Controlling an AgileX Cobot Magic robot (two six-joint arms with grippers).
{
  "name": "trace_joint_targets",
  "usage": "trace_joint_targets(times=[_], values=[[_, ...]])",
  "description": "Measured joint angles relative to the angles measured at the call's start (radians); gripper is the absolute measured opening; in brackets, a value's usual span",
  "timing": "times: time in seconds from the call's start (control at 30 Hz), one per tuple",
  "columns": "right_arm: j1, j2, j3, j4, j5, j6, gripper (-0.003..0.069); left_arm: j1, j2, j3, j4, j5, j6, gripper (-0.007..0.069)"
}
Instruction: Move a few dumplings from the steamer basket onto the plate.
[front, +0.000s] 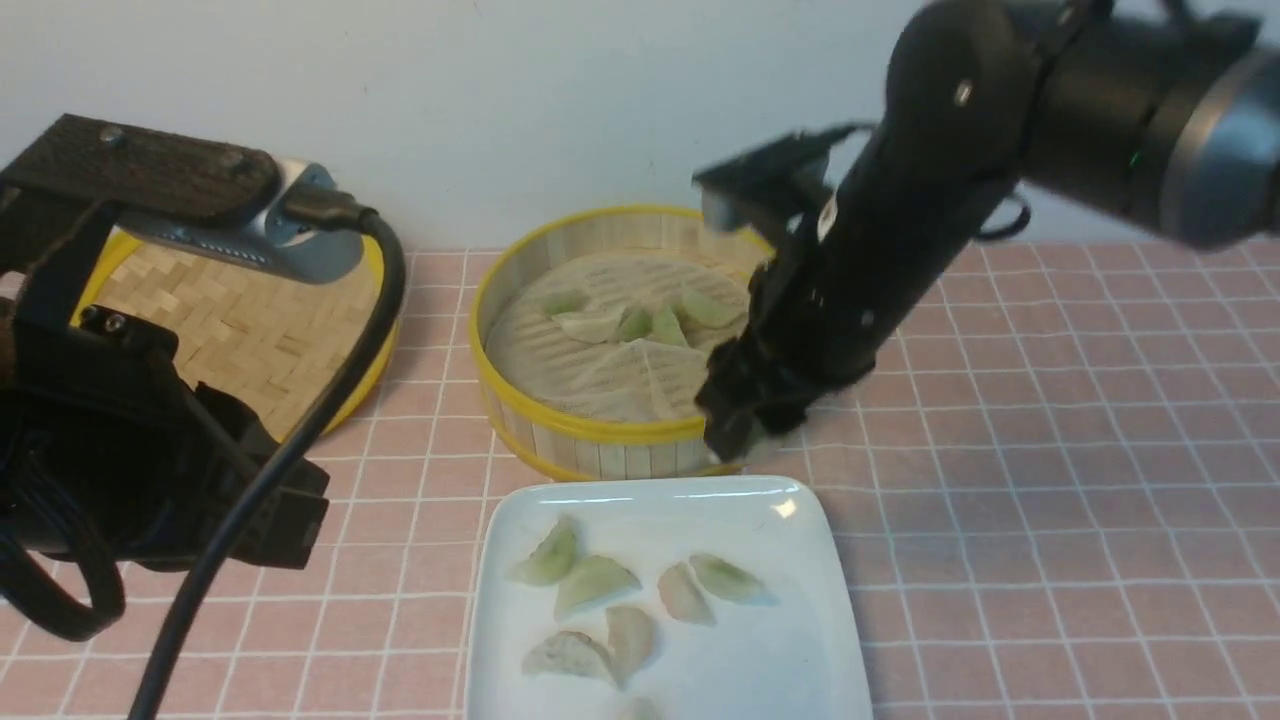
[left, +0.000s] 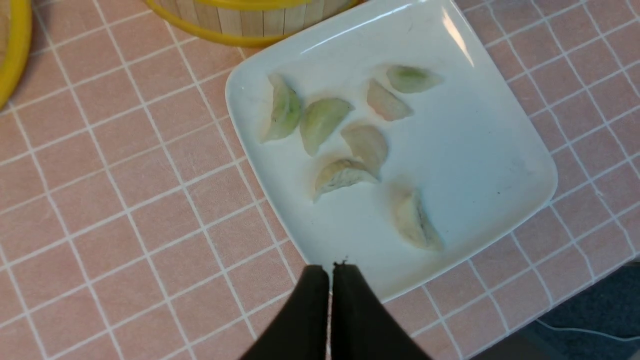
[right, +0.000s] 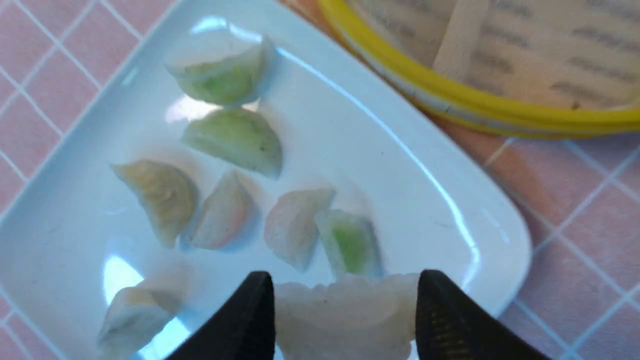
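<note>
The round bamboo steamer basket (front: 590, 440) stands at the table's middle back with several pale green dumplings (front: 640, 322) on its paper liner. The white square plate (front: 800, 620) lies in front of it and holds several dumplings (front: 592, 580). My right gripper (front: 738, 432) hangs over the basket's front right rim, above the plate's far edge. In the right wrist view it (right: 345, 310) is shut on a whitish dumpling (right: 345, 315) above the plate (right: 450, 200). My left gripper (left: 331, 272) is shut and empty above the cloth, left of the plate.
A flat woven bamboo lid with a yellow rim (front: 250, 330) lies at the back left, partly behind my left arm. The pink tiled cloth (front: 1050, 450) covers the table. The table's front edge (left: 575, 285) shows in the left wrist view.
</note>
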Motion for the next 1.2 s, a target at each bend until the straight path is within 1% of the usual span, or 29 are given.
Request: trace_joint_targets(times=[0.1,0.2,0.37,0.4,0.43,0.53,0.57,0.67,0.73,0.77,0.8,0.87,0.9,0.93,1.0,1.07,1.1,1.13,1.17,1.2], values=[[0.005,0.036,0.096,0.001,-0.13,0.044,0.0336,0.0,0.0,0.0,0.0,0.0,0.001,-0.0006],[0.005,0.075,0.112,-0.006,-0.204,0.067,0.0336,0.0,0.0,0.0,-0.002,0.0,0.001,-0.0006],[0.005,0.108,0.099,-0.002,-0.23,0.072,0.0336,0.0,0.0,0.0,-0.001,0.0,0.001,-0.0006],[0.005,0.109,0.098,-0.002,-0.23,0.072,0.0345,0.0,0.0,0.0,-0.001,0.0,0.001,-0.0006],[0.005,0.109,0.094,-0.002,-0.23,0.072,0.036,0.0,0.0,0.0,-0.001,0.0,0.001,-0.0006],[0.005,0.109,0.069,-0.003,-0.206,0.075,0.0449,0.0,0.0,0.0,-0.001,0.0,0.001,-0.0006],[0.005,0.109,0.051,-0.003,-0.179,0.078,0.0501,0.0,0.0,0.0,-0.001,0.0,0.001,-0.0006],[0.005,0.109,0.008,-0.004,-0.094,0.085,0.0565,0.0,0.0,0.0,-0.001,0.0,0.001,-0.0006],[0.005,0.108,-0.034,-0.011,0.0,0.108,0.057,0.0,0.0,0.0,-0.001,0.0,0.001,-0.0006],[0.005,0.105,-0.044,-0.016,0.022,0.113,0.0556,0.0,0.0,0.0,-0.001,0.0,0.001,-0.0006],[0.005,0.092,-0.055,-0.028,0.052,0.12,0.0525,0.0,0.0,0.0,-0.001,-0.001,0.001,-0.0006],[0.005,0.05,-0.06,-0.048,0.094,0.127,0.0421,0.0,0.0,0.0,-0.001,-0.003,0.001,-0.0006],[0.005,0.037,-0.06,-0.053,0.1,0.13,0.0395,0.0,0.0,0.0,-0.001,-0.005,0.001,-0.0006],[0.005,-0.029,-0.061,-0.069,0.112,0.146,0.028,0.0,0.0,0.0,-0.001,-0.008,0.001,-0.0006],[0.005,-0.135,-0.057,-0.084,0.117,0.167,0.013,0.0,0.0,0.0,-0.001,-0.016,0.001,-0.0006],[0.005,-0.237,-0.044,-0.091,0.118,0.183,0.0049,0.0,0.0,0.0,-0.001,-0.03,0.001,-0.0006],[0.005,-0.306,-0.028,-0.097,0.118,0.191,0.0022,0.0,0.0,0.0,-0.001,-0.036,0.001,-0.0006],[0.005,-0.41,0.004,-0.106,0.107,0.202,0.0002,0.0,0.0,0.0,-0.001,-0.042,0.001,-0.0006],[0.005,-0.41,0.004,-0.106,0.107,0.202,0.0002,0.0,0.0,0.0,-0.001,-0.042,0.001,-0.0006],[0.005,-0.566,0.065,-0.121,0.07,0.217,-0.0008,0.0,0.0,0.0,-0.001,-0.056,0.001,-0.0006]])
